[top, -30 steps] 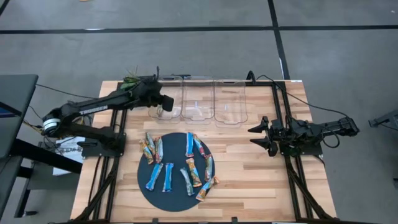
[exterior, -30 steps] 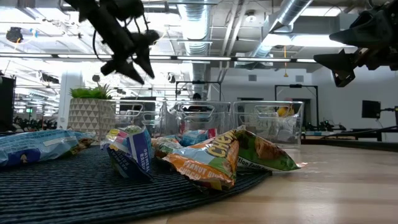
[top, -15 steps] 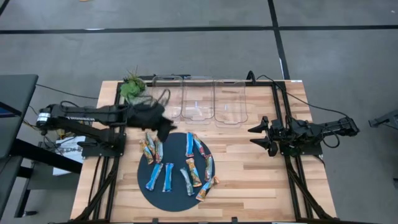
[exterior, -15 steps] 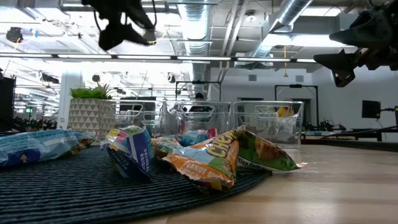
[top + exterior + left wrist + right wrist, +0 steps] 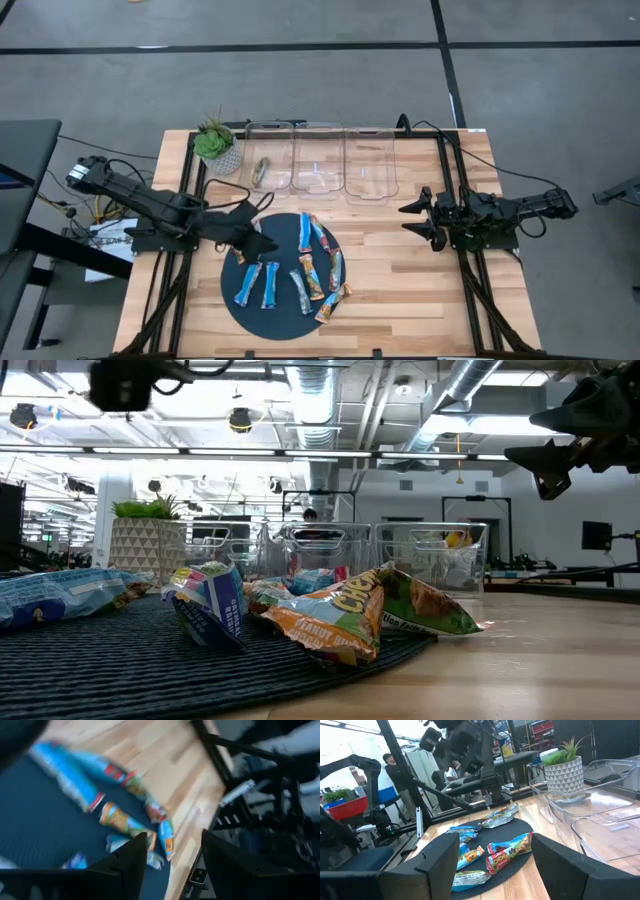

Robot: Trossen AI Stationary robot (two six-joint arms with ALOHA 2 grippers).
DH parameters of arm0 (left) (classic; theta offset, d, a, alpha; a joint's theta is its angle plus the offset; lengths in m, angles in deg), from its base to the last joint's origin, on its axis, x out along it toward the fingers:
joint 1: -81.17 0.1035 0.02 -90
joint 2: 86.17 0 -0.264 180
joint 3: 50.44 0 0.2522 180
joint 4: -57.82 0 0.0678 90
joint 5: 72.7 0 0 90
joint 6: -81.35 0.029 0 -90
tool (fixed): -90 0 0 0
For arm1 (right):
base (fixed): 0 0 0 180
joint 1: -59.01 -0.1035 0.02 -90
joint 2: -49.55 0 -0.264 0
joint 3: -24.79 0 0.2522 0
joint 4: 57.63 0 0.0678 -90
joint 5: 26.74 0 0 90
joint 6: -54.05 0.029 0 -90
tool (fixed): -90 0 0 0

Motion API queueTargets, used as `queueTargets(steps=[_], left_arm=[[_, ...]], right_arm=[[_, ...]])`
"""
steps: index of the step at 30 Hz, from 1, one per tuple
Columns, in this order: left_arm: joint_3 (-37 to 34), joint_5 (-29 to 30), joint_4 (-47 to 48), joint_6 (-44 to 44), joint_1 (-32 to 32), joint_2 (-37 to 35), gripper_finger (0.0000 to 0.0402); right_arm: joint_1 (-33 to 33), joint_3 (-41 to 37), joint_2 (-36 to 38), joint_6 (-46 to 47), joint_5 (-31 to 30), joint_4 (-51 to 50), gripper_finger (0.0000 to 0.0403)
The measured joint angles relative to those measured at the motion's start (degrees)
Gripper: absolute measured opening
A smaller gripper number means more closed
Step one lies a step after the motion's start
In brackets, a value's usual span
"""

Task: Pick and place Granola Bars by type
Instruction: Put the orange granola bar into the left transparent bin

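On dark mat (image 5: 285, 305), about ten Granola Bars (image 5: 303, 262), one in left bin (image 5: 262, 172), both tools spread.

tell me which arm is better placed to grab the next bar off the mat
Left, probably. The left gripper hangs open over the round dark mat beside the granola bars, while the right gripper waits off the mat's far side.

left wrist view motion-blurred; left pincer (image 5: 262, 243) hides bars beneath; wrapper print unreadable.
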Motion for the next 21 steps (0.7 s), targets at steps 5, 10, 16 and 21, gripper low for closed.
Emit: queueTargets(steps=[5, 10, 16, 21], left_arm=[[0.0, 1.3, 10.2, -15.0, -3.1, 0.0, 0.0180], [0.0, -1.8, 19.4, -23.5, -3.9, 0.6, 0.0171], [0.0, -6.4, 31.9, -28.6, -3.3, 1.9, 0.0147], [0.0, -7.1, 39.3, -28.6, -0.9, 2.0, 0.0136]], right_arm=[[0.0, 0.0, 0.0, 0.0, 0.0, 0.0, 0.0244], [0.0, 0.0, 0.0, 0.0, 0.0, 0.0, 0.0244], [0.0, 0.0, 0.0, 0.0, 0.0, 0.0, 0.0244], [0.0, 0.0, 0.0, 0.0, 0.0, 0.0, 0.0244]])
